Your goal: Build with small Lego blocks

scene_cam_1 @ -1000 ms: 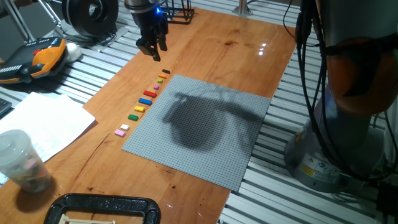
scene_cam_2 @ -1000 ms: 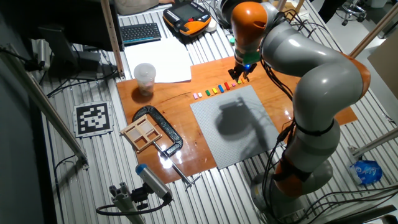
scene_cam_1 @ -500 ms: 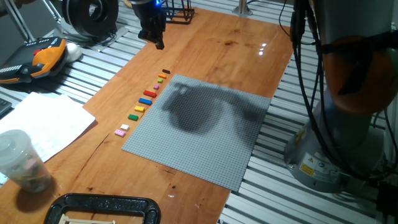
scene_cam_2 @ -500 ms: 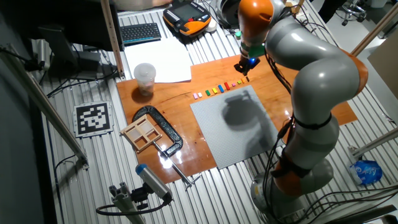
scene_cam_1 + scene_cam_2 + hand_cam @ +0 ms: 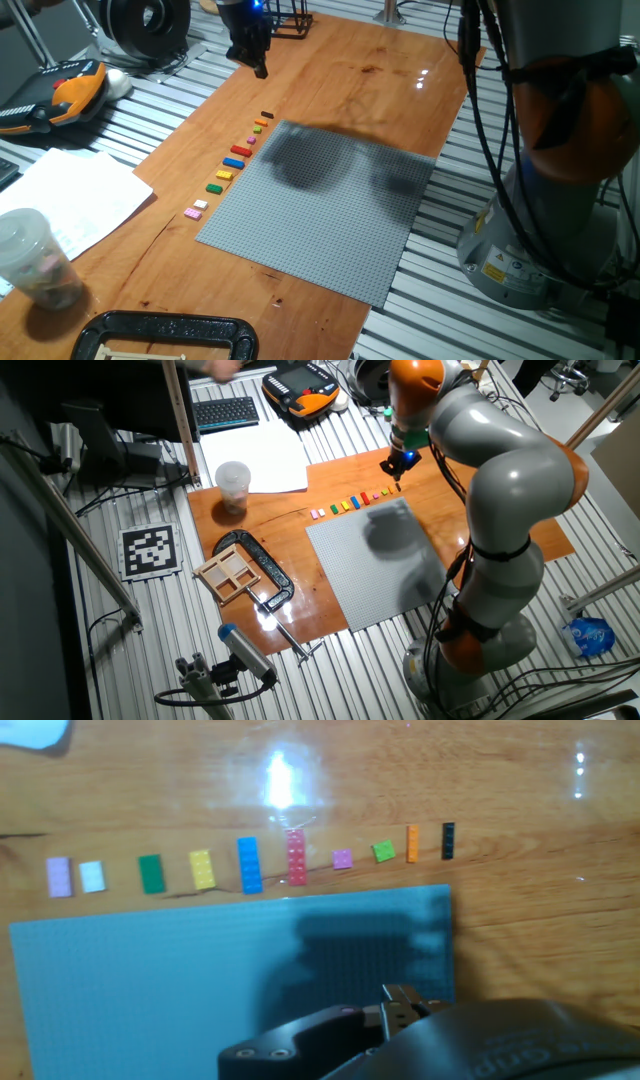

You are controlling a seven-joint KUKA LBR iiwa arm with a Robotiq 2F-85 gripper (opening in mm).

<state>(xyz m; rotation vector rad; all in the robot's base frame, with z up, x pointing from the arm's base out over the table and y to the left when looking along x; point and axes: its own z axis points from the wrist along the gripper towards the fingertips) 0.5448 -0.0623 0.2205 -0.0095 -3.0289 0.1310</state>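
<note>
Since a second ago the hand has drawn back past the black end of the row. Fingers look close together, nothing held; exact gap not clear. Hand view, left to right: small Lego blocks run in one line along the baseplate edge on the tabletop, most lying crosswise to the row. Black brick lies nearest the hand.

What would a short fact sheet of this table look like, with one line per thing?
bricks: row of small Lego blocks on the wood, along one edge of the baseplate, none on it
baseplate: grey baseplate, flat, bare
gripper: gripper raised above the far end of the row, holding nothing visible; open or shut unclear
cup: plastic cup beside the paper
</note>
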